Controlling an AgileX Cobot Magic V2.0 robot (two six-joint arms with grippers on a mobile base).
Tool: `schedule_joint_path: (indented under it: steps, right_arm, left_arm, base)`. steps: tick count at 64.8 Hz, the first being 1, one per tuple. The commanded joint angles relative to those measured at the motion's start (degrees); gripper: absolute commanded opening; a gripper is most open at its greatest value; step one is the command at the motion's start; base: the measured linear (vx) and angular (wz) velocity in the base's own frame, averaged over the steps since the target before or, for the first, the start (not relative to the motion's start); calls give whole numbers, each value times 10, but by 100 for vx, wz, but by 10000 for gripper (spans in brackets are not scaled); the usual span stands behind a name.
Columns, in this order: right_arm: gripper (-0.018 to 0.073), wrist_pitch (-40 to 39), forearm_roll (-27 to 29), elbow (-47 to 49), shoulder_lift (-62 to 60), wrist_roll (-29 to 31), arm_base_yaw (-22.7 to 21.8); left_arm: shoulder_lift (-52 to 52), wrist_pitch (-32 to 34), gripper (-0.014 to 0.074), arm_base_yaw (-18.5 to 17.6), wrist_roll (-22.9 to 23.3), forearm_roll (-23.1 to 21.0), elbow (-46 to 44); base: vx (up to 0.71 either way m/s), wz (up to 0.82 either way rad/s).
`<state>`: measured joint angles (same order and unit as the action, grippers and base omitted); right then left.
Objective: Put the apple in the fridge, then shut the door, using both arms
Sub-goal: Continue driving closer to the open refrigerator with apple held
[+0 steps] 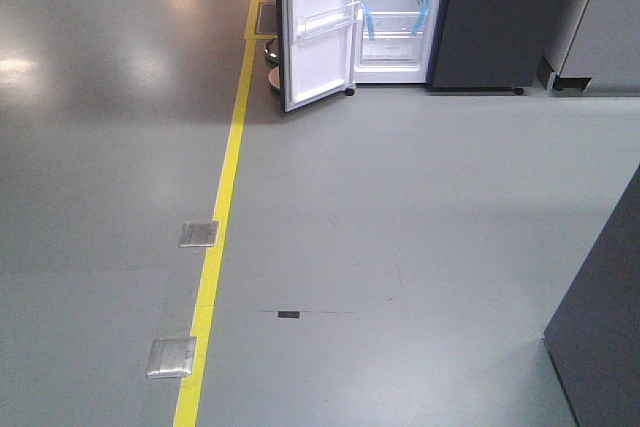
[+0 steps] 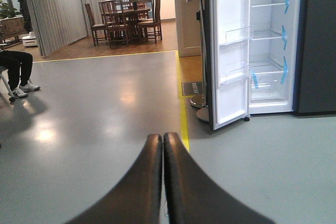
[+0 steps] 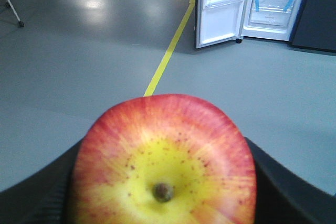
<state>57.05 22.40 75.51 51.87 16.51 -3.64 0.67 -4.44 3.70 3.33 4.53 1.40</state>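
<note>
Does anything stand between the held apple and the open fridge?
Nothing visible does. Bare floor lies between the apple and the fridge; its door is swung open to the left, leaving the shelves exposed.

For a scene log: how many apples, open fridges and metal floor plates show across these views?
apple: 1
fridge: 1
metal floor plates: 2
Total: 4

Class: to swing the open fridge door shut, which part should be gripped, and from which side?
The door by its free vertical edge, the one nearest the yellow line, from its dark outer side: it stands wide open, white liner facing us, hinged at the fridge.
</note>
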Motion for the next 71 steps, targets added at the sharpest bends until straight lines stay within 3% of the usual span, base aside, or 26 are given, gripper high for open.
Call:
schedule_joint_path:
  steps: [1,71]
  right_arm:
    - [43,-46,15,14,-4,4,-2]
    - [43,-46,15,14,-4,4,-2]
  left_arm:
    - [9,41,-6,-3,5,-4,16]
    - [9,41,-6,-3,5,-4,16]
  base:
    - [11,-1]
    - [11,0]
